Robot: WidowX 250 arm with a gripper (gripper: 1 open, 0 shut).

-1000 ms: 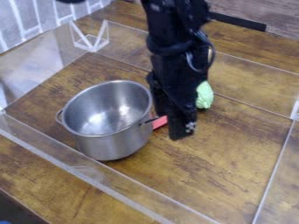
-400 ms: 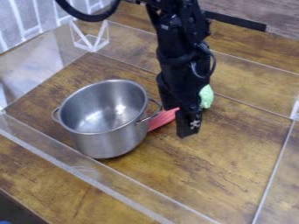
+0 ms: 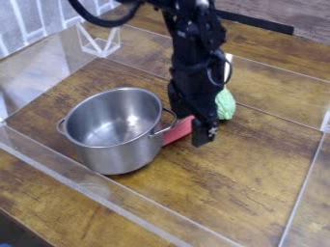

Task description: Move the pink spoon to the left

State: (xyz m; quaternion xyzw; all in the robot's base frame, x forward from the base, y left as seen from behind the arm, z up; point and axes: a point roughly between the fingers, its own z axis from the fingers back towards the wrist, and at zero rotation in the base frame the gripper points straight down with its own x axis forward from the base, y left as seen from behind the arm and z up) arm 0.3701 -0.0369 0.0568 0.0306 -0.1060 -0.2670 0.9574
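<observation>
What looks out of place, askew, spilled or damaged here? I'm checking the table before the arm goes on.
Nothing stands out: the pot stands upright on the table, the green vegetable lies beside the gripper, and no spill shows.

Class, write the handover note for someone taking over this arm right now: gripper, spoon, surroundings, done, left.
Gripper: open, low over the spoon, holding nothing as far as I can tell.
Pink spoon: on the table, beside the pot; its metal bowl can't be made out.
Done: arm at the spoon.
Left: grip it, move it left, release.
</observation>
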